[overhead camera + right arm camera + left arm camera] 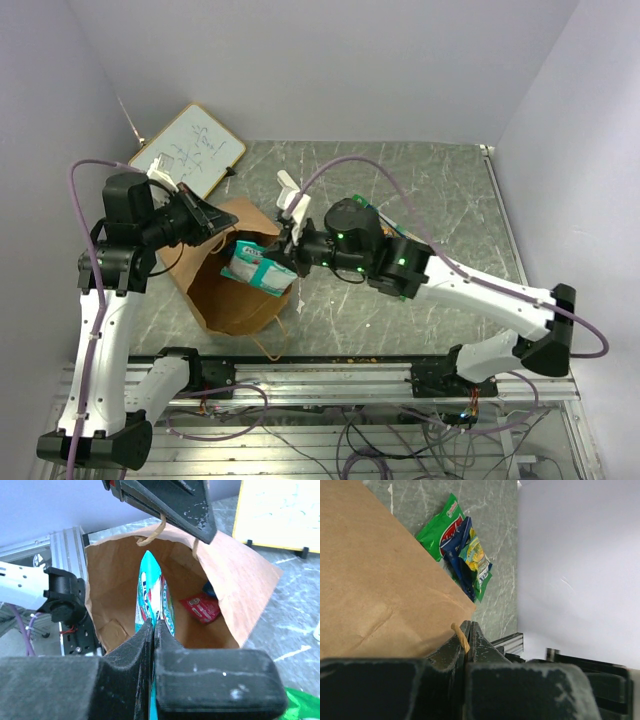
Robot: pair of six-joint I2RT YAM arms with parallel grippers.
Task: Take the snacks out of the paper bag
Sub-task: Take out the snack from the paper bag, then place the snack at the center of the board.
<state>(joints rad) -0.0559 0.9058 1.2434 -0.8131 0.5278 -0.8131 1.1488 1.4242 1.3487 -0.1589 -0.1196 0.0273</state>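
Teal-and-white foil is pinched between the pressed-together fingers of my right gripper, at the mouth of the paper bag. This snack packet is held in the air, its broad face visible from above. Its long axis runs from my fingers leftward, and its free end points into the bag.

My left gripper is clamped on the bag's rim beside a twisted handle and holds the mouth up just left of the packet. The bag's brown walls close in on the packet's near and far sides. Deeper inside lies a small red packet.

Beyond the bag, to the far right on the marbled table, a green packet, a blue one and a multicoloured one lie overlapping. A whiteboard leans at the far left.
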